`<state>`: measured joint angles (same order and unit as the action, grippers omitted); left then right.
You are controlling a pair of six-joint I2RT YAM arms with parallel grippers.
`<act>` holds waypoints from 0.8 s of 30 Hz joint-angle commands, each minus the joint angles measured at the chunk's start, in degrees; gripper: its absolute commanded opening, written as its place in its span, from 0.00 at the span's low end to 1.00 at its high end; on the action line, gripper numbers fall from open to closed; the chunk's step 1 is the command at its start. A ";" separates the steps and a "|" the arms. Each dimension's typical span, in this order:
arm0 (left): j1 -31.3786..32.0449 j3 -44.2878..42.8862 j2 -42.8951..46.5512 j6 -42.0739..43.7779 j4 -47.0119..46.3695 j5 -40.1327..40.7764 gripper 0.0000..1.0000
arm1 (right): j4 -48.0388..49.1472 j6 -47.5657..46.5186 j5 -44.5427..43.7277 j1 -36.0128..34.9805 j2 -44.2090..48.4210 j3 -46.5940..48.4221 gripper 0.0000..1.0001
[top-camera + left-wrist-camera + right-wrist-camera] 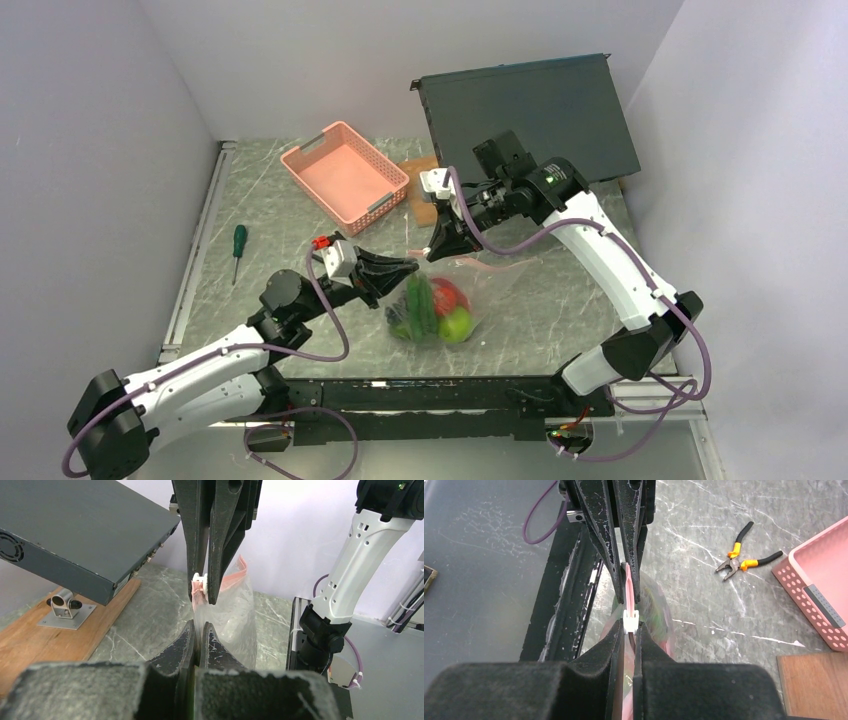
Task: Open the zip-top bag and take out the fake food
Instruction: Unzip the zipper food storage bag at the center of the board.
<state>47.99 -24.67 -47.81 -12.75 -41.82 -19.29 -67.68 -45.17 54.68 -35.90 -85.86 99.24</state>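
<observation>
Left gripper (pixel 410 267): clenched on the zip-top bag (pixel 458 290) top edge.
Right gripper (pixel 433 254): pinching its pink zip strip (pixel 235 577).
Fake food (pixel 437 306): inside the bag, mid-table (pixel 560 300), toward the near edge.
Pink basket (pixel 312 142): well apart, far side.

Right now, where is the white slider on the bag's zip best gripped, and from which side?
Pinch the white slider across its two flat faces, coming end-on along the pink zip strip: the strip stands on edge, so both faces are exposed. The right end effector sits there; the left end effector clamps the strip beside it.
</observation>
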 commanded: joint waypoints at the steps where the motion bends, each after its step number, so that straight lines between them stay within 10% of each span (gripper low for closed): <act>1: -0.24 -2.05 0.41 0.99 -0.66 -0.51 0.00 | -0.78 0.30 0.37 1.56 1.44 1.67 0.00; 24: -2.35 -0.67 5.03 2.18 1.77 5.32 0.00 | 2.99 1.67 2.19 11.32 10.84 -7.49 0.00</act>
<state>46.92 -24.86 -44.31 -11.27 -39.16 -16.16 -65.98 -43.62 56.77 -27.24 -78.37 91.94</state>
